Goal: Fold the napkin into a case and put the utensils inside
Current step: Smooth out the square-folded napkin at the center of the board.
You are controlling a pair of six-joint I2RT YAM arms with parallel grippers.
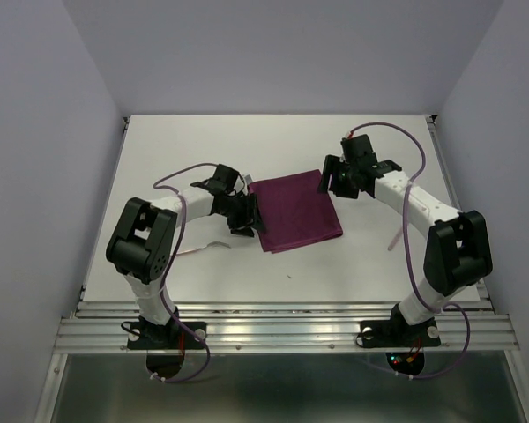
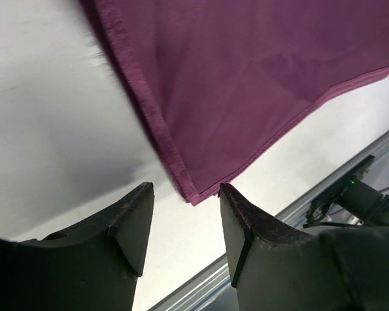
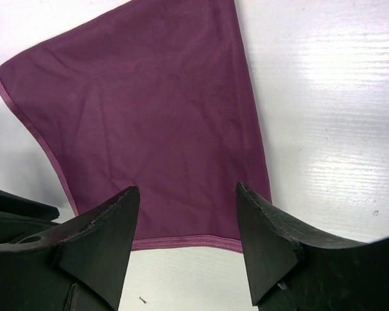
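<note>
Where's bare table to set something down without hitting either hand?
Bare: the far strip of table between the napkin and back wall, and the near strip between napkin and front rail. Crowded: napkin's left edge at the left hand, its far-right corner at the right hand.

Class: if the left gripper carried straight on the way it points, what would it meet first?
Most likely the corner of the napkin, which lies just ahead of the left gripper and its open fingers, though depth is unclear.
</note>
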